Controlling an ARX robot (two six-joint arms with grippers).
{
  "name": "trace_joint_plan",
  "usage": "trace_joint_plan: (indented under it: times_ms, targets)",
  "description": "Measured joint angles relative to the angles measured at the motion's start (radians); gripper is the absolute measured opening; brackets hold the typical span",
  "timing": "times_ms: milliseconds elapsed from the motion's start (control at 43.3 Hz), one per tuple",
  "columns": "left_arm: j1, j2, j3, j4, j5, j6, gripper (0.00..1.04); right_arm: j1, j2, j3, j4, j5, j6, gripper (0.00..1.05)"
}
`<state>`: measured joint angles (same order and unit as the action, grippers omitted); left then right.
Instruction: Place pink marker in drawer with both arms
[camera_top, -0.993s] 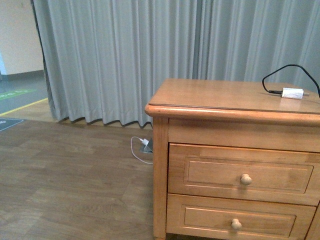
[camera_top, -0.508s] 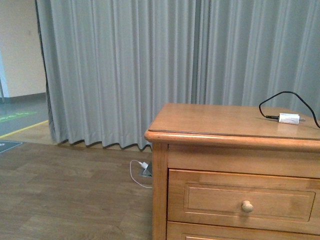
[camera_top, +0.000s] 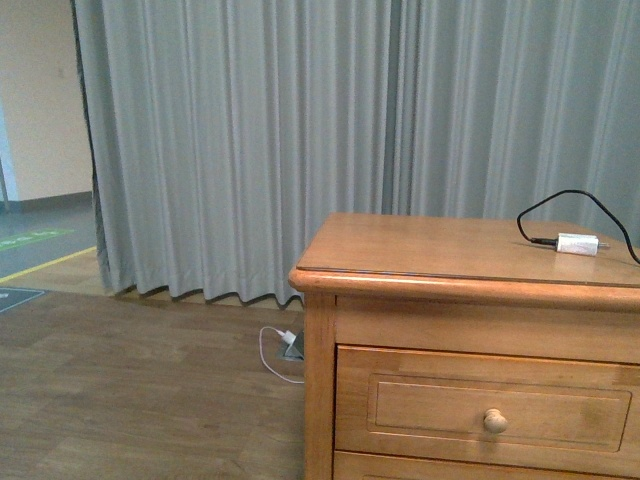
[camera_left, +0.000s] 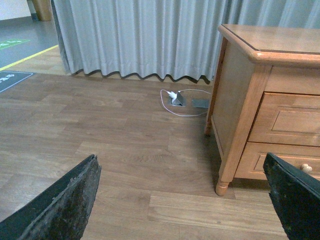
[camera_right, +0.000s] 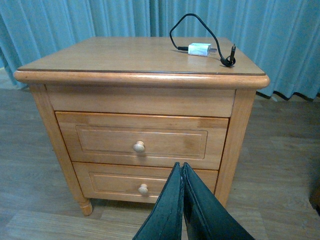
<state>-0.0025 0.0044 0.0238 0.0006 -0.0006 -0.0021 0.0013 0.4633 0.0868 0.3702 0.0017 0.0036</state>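
The pink marker is out of view in every frame. The drawer (camera_right: 100, 140) is the upper one of a honey-coloured cabinet; it is closed, with a round knob (camera_right: 139, 146). In the front view the drawer (camera_top: 430, 405) sits at the lower right, and no arm shows there. My right gripper (camera_right: 180, 166) is shut with nothing between its fingers, hanging in front of the cabinet below the drawer's knob. My left gripper (camera_left: 180, 165) is open and empty above the wooden floor, left of the cabinet; the drawer (camera_left: 295, 119) shows at that view's right edge.
A white charger plug (camera_right: 200, 49) with a black cable lies on the cabinet top (camera_right: 115, 55). The lower drawer (camera_right: 110, 184) is closed. Grey curtains (camera_top: 250, 140) hang behind. A white cable and a floor socket (camera_left: 177, 97) lie near the curtain.
The front view has shifted upward: the cabinet now sits lower in the picture and the lower drawer has mostly left the frame. Nothing on the cabinet has moved.
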Motion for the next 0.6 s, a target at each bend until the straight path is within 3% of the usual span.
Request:
trace_joint_plan:
  times_ms: [600]
  targets:
    - [0.000,0.000,0.000,0.000,0.000,0.000,0.99,0.000,-0.244,-0.082,-0.146,0.000,0.000,0.01]
